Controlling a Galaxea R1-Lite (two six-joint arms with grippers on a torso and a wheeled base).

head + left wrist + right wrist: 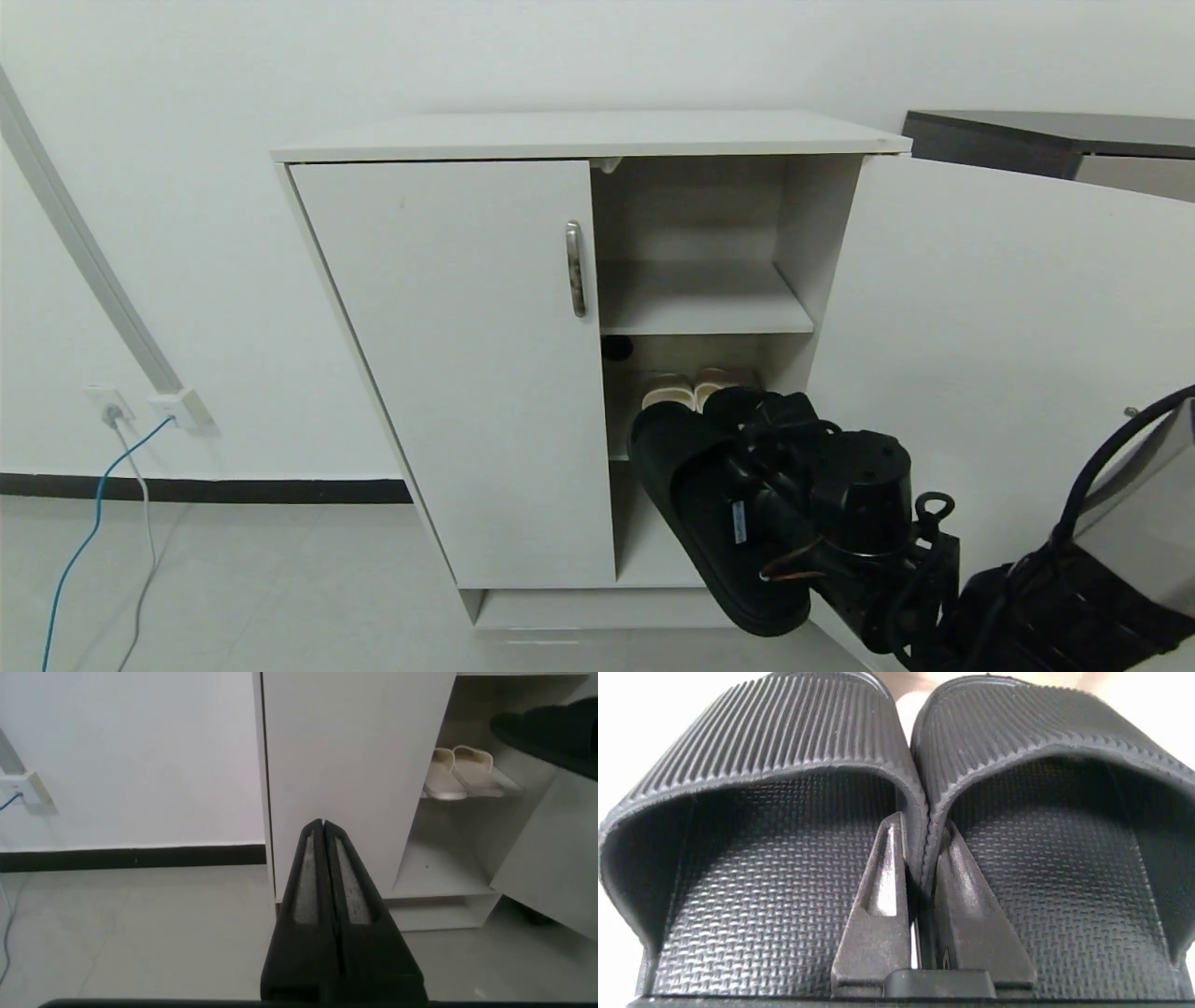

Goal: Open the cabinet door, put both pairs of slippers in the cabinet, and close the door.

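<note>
Right wrist view: right gripper point(921, 831) pinches adjoining straps of 2 black slippers point(785, 765).

At my nine o'clock, two white sockets point(105, 401) point(182, 408) sit side by side low on the white wall point(187, 84), just above a black skirting strip point(205, 489). A pale grey trunking point(79, 247) slants down the wall to the right-hand socket. A blue cable point(79, 551) and a grey cable point(147, 532) hang from the sockets, cross, and trail over the light grey tiled floor point(261, 588) toward seven o'clock. At two o'clock a dark grey-topped unit point(1055, 140) stands against the wall.
</note>
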